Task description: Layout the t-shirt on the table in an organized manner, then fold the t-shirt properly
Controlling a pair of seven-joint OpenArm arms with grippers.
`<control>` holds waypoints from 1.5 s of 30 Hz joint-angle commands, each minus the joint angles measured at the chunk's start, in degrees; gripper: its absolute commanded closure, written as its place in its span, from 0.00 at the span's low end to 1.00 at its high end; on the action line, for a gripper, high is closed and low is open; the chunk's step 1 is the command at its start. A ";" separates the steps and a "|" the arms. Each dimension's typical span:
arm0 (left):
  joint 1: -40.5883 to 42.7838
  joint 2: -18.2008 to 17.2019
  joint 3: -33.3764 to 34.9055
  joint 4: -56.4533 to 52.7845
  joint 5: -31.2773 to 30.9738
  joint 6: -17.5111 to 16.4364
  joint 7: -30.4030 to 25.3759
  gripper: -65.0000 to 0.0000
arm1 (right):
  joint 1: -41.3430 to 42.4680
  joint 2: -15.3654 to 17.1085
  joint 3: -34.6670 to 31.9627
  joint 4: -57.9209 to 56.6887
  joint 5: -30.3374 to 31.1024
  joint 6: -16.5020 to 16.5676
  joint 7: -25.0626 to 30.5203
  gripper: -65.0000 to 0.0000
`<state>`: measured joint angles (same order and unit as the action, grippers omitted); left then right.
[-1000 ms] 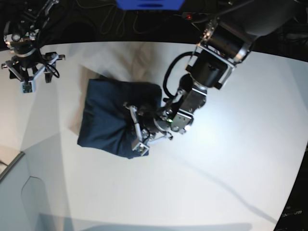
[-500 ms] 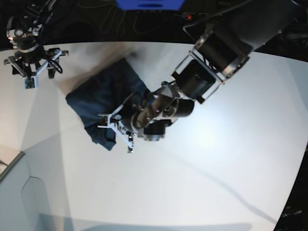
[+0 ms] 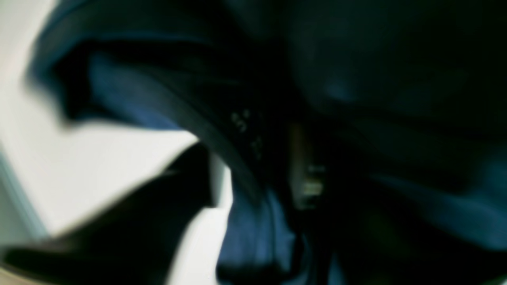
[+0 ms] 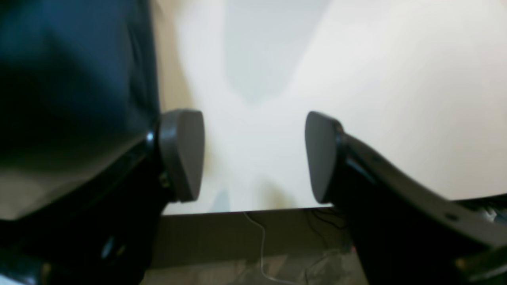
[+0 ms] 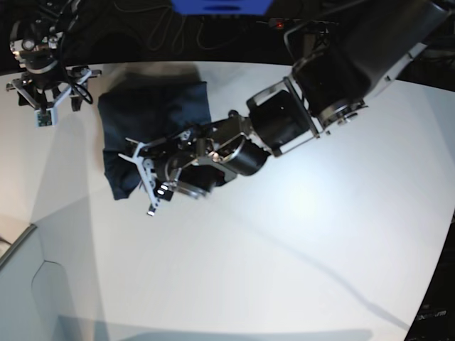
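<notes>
In the base view the t-shirt (image 5: 146, 131) lay folded on the desk (image 5: 298, 241) at upper left, dragged leftward from its place 1 second before and still a compact block, rumpled only at its lower edge. The left hand (image 5: 147, 181) stood at its lower edge, fingers parting; whether cloth was held I cannot tell. The right hand (image 5: 44, 96) hovered wide, empty, just left of it. The shirt looked already folded.
</notes>
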<state>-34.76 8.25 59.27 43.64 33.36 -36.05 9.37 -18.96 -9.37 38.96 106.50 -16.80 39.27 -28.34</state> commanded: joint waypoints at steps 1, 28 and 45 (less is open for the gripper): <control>-1.94 0.75 -0.32 1.77 -0.09 2.16 -0.62 0.49 | 0.02 0.37 0.12 1.15 0.40 0.73 1.13 0.39; 19.95 -13.83 -54.21 26.38 -0.35 3.22 -0.35 0.42 | 1.33 0.37 -18.17 -4.21 0.58 0.73 1.30 0.91; 42.63 -15.06 -72.14 39.40 -0.53 3.22 -0.09 0.42 | -5.96 0.37 -15.71 -4.04 9.72 0.73 13.96 0.91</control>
<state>7.94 -6.85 -12.75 82.04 33.08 -33.10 10.20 -25.10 -8.99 23.24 101.49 -8.01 39.29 -15.88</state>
